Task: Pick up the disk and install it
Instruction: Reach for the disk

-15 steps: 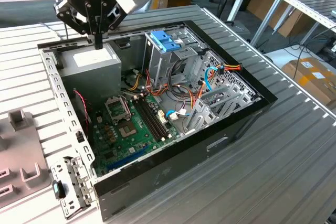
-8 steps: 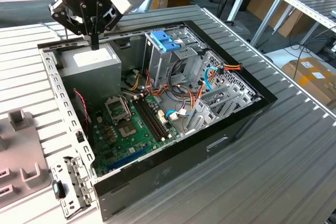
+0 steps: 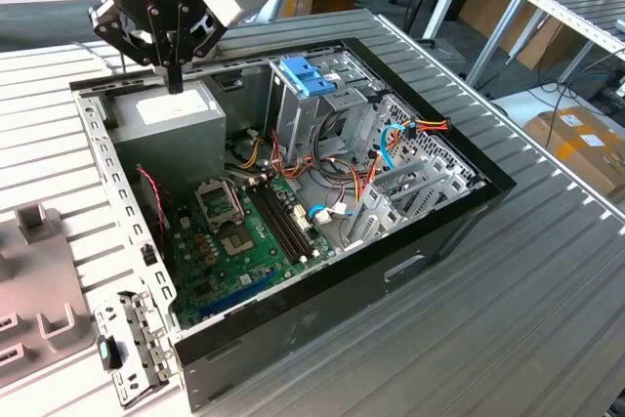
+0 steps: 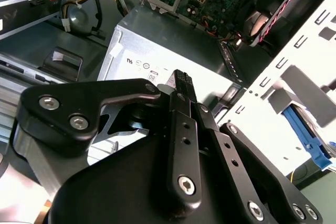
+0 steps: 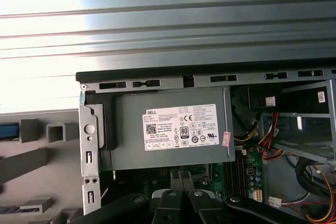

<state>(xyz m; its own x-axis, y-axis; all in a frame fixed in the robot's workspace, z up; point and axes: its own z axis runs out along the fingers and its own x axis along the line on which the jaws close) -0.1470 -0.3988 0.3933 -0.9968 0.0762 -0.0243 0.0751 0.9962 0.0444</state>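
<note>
The disk shows at the right of the second wrist view. My gripper hangs over the back corner of the open computer case, on the exterior view's left. Its black fingers are pressed together with nothing between them. Their tips hover just above the grey power-supply box. In the second wrist view the shut gripper points at that box's white sticker. In the first wrist view the box lies straight below, with the gripper's black links in front of it.
A drive cage with a blue plastic bracket on top stands at the case's back. The motherboard and loose cables lie inside. A grey fixture sits outside the case's left wall; a blue strip shows at its edge.
</note>
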